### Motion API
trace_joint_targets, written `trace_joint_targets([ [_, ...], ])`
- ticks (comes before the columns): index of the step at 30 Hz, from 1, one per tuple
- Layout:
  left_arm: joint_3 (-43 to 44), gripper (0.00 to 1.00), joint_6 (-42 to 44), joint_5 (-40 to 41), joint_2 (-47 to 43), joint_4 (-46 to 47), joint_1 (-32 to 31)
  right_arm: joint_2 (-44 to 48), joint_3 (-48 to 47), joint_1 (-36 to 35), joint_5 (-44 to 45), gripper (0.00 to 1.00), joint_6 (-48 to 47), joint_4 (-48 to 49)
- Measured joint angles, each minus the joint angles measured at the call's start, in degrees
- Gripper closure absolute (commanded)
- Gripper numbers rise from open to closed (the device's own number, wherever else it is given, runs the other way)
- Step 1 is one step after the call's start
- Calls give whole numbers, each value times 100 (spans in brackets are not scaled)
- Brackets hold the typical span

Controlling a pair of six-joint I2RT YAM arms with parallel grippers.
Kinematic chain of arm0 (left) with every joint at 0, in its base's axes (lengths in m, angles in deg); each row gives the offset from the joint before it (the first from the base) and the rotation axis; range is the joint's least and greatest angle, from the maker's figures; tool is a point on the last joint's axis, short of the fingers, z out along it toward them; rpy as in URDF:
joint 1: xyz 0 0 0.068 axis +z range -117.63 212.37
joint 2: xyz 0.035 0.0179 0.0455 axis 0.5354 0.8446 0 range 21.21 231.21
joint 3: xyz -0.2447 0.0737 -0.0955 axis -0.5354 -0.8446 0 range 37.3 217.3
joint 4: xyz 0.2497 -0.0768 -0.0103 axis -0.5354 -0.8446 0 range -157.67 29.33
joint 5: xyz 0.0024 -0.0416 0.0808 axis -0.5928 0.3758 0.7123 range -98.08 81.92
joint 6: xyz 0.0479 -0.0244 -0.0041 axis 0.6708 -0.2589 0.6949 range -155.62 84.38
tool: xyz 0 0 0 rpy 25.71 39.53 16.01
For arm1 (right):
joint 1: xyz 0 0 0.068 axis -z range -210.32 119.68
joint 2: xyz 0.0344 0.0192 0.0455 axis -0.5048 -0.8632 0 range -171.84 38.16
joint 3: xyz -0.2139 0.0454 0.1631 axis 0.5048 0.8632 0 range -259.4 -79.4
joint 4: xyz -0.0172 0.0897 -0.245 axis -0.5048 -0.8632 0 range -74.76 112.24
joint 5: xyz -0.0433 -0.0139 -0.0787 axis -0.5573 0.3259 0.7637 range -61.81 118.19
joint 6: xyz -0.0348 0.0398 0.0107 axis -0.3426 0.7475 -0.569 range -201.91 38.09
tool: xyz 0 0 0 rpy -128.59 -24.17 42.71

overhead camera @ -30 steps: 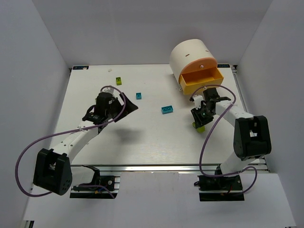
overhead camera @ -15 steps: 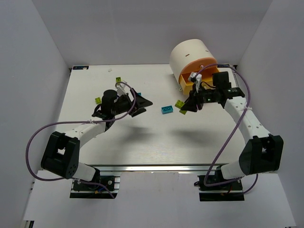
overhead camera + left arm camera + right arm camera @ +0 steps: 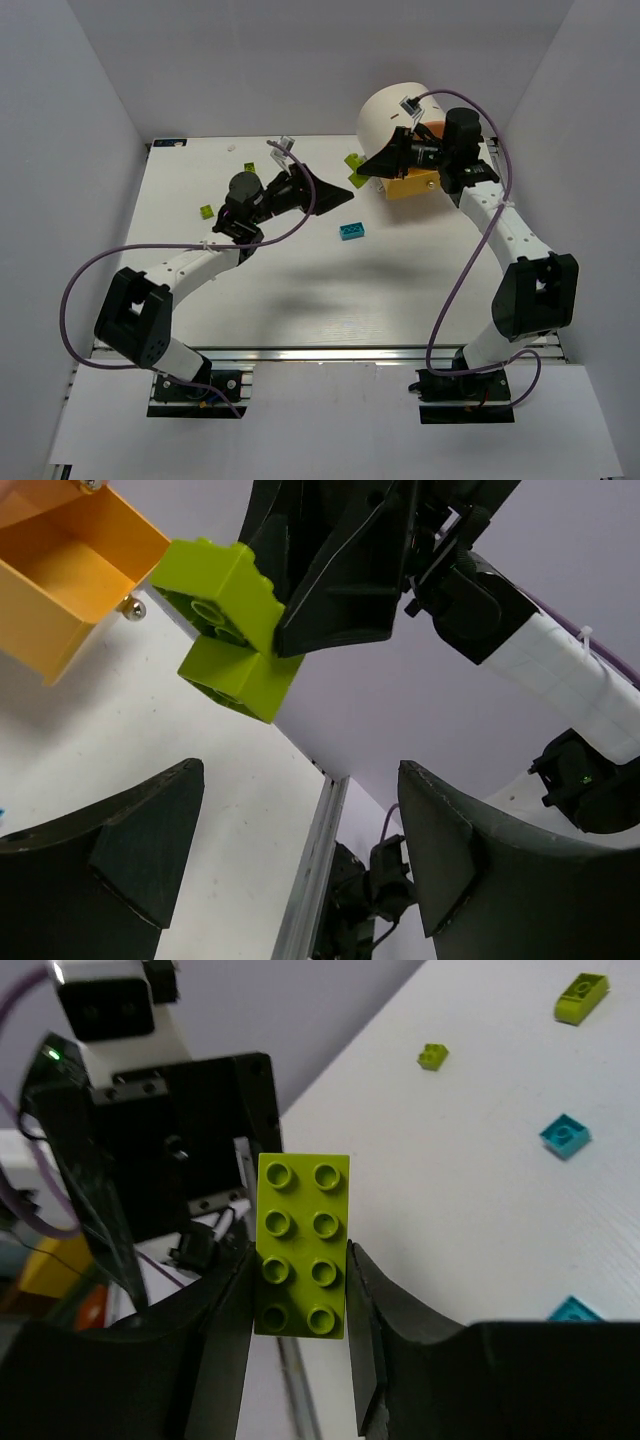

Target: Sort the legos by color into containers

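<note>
Lime brick (image 3: 354,162), top view: clamped in the right claw (image 3: 366,170) and held in the air just left of the cabinet (image 3: 400,110). It is near the open orange drawer (image 3: 415,187) but not over it.
Left claw (image 3: 338,187), top view: reaches right, tips close to that brick. No brick shows in it.
Loose bricks, top view: a cyan brick (image 3: 351,230) lies on the table (image 3: 300,290) on the near side of the two claws. A small lime brick (image 3: 207,211) lies left of the left arm. Others may be hidden under that arm.
Left claw (image 3: 300,780), left wrist: fingers apart, nothing between them.
Lime brick (image 3: 225,620), left wrist: above the open fingers, pinched at one end by the right claw's black fingers, its hollow underside showing.
Drawer (image 3: 60,570), left wrist: pulled out at the far left, with no brick in the part of its inside that shows.
Right claw (image 3: 300,1260), right wrist: closed on the long sides of the lime brick (image 3: 303,1210), studs toward the camera.
Table, right wrist: a long lime brick (image 3: 582,995), the small lime brick (image 3: 433,1055), a small cyan brick (image 3: 565,1135) and the cyan brick (image 3: 575,1310), partly hidden by the claw's finger, all lie apart.
Progress: early, I judge. One brick is in hand, no brick is seen in a drawer, at least four wait on the table, and only one drawer stands open.
Next: the brick goes either into the drawer or across to the left claw; I cannot tell which.
</note>
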Motion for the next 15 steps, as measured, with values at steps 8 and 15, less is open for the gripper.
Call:
trace_joint_targets([
  [8, 411, 12, 256, 236, 592, 101, -177, -63, 111, -11, -212, 100, 2017, 1626],
  [15, 680, 15, 164, 332, 833, 295, -177, -42, 570, -15, -365, 100, 2743, 2415],
])
